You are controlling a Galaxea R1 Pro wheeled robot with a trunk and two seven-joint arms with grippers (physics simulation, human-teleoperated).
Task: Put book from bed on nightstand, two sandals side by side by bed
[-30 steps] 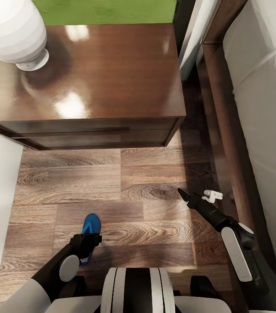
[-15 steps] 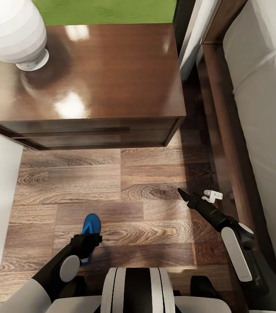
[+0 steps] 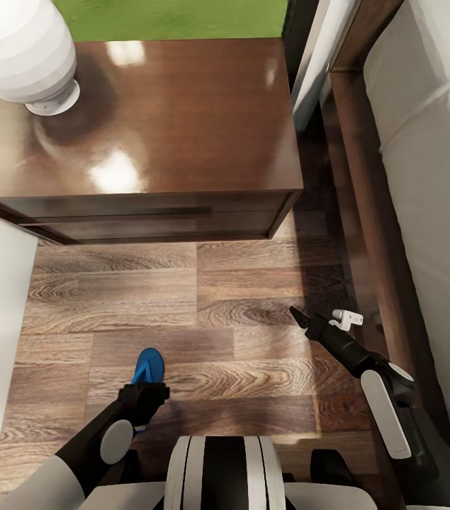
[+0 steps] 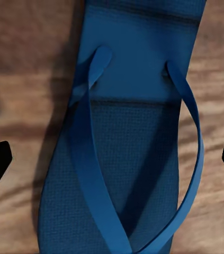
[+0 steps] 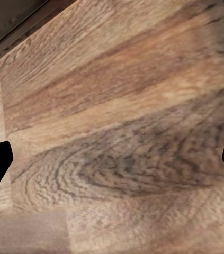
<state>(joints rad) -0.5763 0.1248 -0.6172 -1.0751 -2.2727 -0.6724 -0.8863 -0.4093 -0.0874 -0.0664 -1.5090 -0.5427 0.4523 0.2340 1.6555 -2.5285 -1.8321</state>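
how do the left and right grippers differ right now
The left gripper hangs over a blue sandal, which lies between its open fingertips in its wrist view; the right gripper has bare wood floor between its fingertips. The left gripper sits away from the bed frame, while the right gripper is close beside it. Both are open and hold nothing.

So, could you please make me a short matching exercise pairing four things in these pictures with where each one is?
Things:
1. lamp
2. sandal
3. left gripper
4. right gripper

Places:
A. over bare floor near the bed frame
B. right above the sandal, fingers wide apart
C. flat on the wood floor
D. on the nightstand, at its corner

Pairs: 1-D, 2-C, 3-B, 4-A
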